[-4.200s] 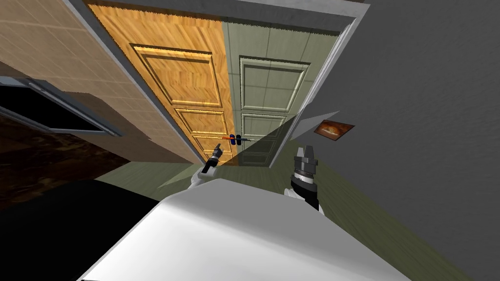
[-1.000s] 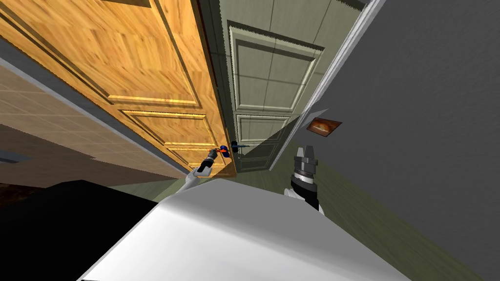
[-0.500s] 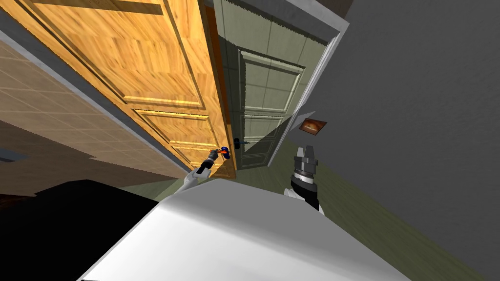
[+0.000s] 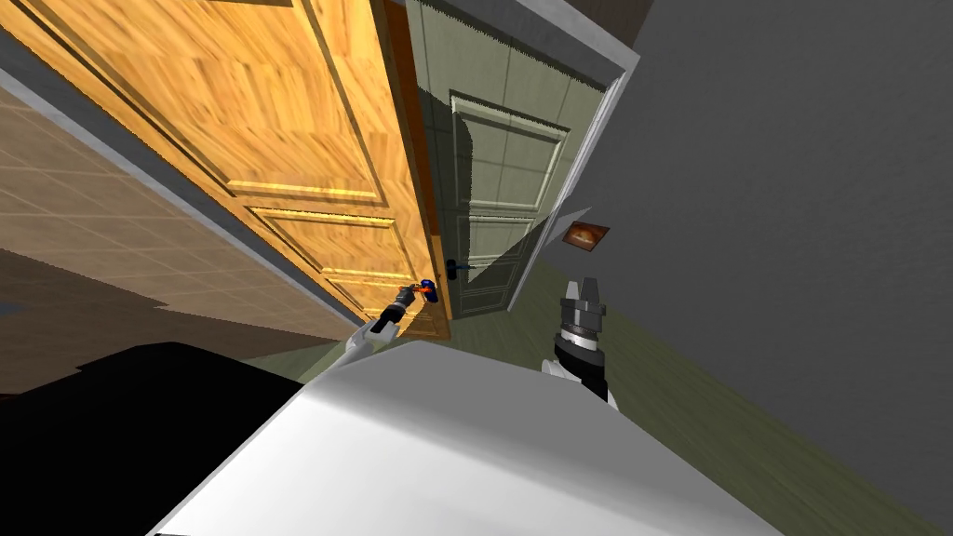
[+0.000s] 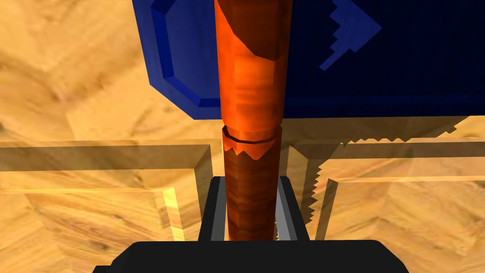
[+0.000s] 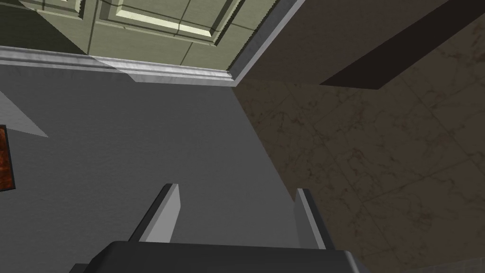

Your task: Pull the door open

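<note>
The wooden door (image 4: 307,140), ajar, should swing heavy and stiff. Left tool (image 5: 251,189) is clamped on the rigid orange handle (image 5: 251,95) at the door's free edge, best for pulling; right tool (image 6: 237,194) has its fingers apart.

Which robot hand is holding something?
The left gripper: it is shut on the orange handle of the wooden door. The right gripper is open, with nothing between its fingers.

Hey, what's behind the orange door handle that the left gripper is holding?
A blue plate lies behind the orange handle, against the wooden door. The handle covers the plate's middle, so their joint is hidden. The left gripper is shut on the handle.
</note>
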### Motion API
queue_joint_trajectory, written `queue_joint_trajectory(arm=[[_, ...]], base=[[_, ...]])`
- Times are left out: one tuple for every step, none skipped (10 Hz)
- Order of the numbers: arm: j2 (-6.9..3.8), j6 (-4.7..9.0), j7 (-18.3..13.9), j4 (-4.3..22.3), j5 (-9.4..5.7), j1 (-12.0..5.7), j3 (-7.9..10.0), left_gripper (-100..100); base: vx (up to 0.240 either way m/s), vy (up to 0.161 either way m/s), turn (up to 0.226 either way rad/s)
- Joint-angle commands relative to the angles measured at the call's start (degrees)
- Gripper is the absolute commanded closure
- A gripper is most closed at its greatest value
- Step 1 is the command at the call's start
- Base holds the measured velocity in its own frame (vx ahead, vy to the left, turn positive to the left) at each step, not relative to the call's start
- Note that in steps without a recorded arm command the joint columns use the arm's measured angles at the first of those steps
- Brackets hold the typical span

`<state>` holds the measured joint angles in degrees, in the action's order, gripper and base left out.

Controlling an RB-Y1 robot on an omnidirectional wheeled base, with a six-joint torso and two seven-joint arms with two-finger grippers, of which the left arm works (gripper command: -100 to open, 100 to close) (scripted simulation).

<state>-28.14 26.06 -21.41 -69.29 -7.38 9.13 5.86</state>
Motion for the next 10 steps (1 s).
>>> queue_joint_trajectory(arm=[[-0.48, 0.94, -0.96, -0.95, 0.18, 1.4, -1.52, 100], [-1.09, 1.6, -1.59, -1.38, 0.21, 2.09, -2.13, 100], [-1.7, 2.25, -2.22, -1.81, 0.24, 2.77, -2.74, 100], [-2.27, 2.86, -2.81, -2.21, 0.26, 3.42, -3.31, 100], [-3.02, 3.66, -3.59, -2.73, 0.3, 4.26, -4.06, 100], [-3.55, 4.23, -4.14, -3.11, 0.32, 4.86, -4.58, 100], [-3.39, 3.7, -3.54, -2.74, 0.18, 4.52, -3.52, 100], [-4.32, 5.17, -4.49, -2.82, 0.27, 5.75, -4.29, 100], [-4.83, 5.97, -4.96, -2.92, 0.3, 6.32, -4.62, 100], [-5.4, 6.86, -5.47, -3.04, 0.34, 6.95, -5.0, 100]], base=[[-0.183, 0.067, -0.108], [-0.2, 0.063, -0.14], [-0.228, 0.072, -0.119], [-0.204, 0.069, -0.101], [-0.228, 0.062, -0.17], [-0.266, 0.074, -0.116], [-0.122, 0.04, -0.012], [-0.178, 0.049, -0.14], [-0.256, 0.058, -0.178], [-0.206, 0.065, -0.158]])
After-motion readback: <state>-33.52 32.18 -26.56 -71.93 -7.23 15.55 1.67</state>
